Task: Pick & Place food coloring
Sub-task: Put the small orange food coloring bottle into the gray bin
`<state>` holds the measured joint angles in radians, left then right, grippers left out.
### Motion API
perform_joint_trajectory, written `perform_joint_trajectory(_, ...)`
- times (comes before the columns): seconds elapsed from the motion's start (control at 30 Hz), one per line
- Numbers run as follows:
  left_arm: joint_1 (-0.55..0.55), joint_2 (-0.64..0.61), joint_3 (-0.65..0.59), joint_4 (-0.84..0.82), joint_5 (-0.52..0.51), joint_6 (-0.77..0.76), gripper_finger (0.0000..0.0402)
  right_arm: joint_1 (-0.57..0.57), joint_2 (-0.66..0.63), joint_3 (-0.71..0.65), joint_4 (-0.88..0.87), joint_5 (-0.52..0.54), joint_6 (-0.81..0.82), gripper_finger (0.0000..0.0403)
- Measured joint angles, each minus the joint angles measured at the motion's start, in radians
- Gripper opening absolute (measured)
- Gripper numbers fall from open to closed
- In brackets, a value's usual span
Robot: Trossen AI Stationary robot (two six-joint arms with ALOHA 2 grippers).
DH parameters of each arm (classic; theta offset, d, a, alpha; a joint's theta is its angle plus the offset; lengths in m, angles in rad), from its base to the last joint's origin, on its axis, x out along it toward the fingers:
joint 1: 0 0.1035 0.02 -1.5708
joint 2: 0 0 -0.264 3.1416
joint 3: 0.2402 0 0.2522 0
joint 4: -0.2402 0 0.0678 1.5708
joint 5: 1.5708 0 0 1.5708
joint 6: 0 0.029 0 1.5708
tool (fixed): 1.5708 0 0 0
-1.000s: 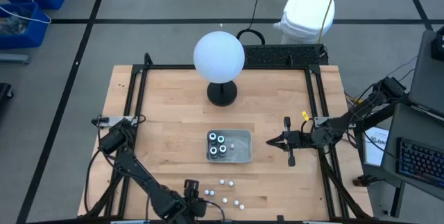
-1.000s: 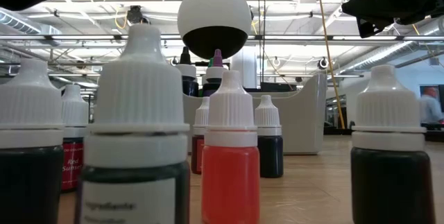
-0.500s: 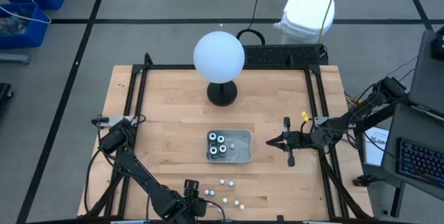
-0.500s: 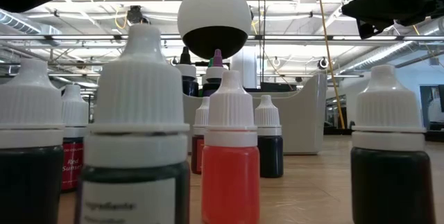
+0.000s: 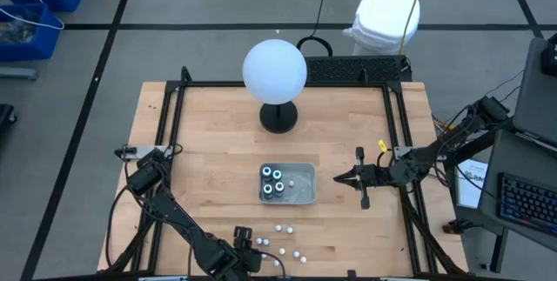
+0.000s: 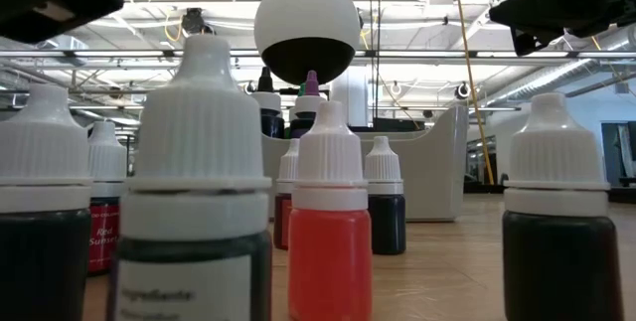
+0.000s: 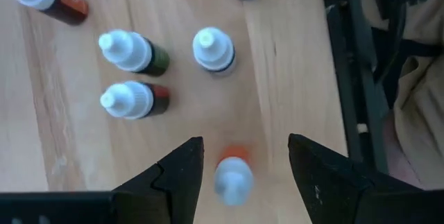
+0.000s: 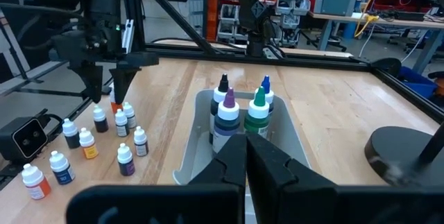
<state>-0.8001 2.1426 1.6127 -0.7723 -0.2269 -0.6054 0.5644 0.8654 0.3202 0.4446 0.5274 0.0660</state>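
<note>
From above, the wooden counter (image 5: 218,142) carries a big white globe lamp (image 5: 275,70) on a black base at about twelve o'clock, and just below the middle sits a shallow grey tray (image 5: 300,196) with four dark-bodied food coloring bottles (image 5: 273,182) packed into its nine o'clock end, their pointed tops black, purple, green and blue when seen from the right wrist. The small white-capped bottles (image 5: 280,240) stand loose on the bare wood at six o'clock from the tray, well apart from it, some with red, orange or dark contents. The left gripper (image 7: 244,156) hangs right over this cluster at the counter's six o'clock edge, its fingers (image 7: 182,168) spread wide with one orange-filled dropper bottle (image 7: 233,177) standing between them, not touching either one; three more small bottles (image 7: 134,75) stand just beyond. The black frame rail (image 7: 357,85) of the counter runs close beside that bottle. The right gripper (image 8: 245,156) waits at three o'clock of the tray, near it, fingers pressed together and empty, pointing toward the tray. From table height the small bottles crowd the foreground, the globe lamp rising behind them.
</note>
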Motion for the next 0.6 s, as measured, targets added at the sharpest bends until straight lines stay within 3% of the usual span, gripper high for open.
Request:
perform_joint_trajectory(0.23,0.004,0.000,0.000,-0.049,0.071,-0.047,0.0216,0.000,0.000,0.000,0.000,0.000,0.000,0.0000)
perform_joint_trajectory(0.47,0.003,0.000,0.000,-0.043,0.072,-0.043,0.0215,0.000,0.000,0.000,0.000,0.000,0.000,0.0000)
perform_joint_trajectory(0.6,0.004,-0.001,0.000,-0.043,0.072,-0.031,0.0194,0.000,0.000,0.000,0.000,0.000,0.000,0.0000)
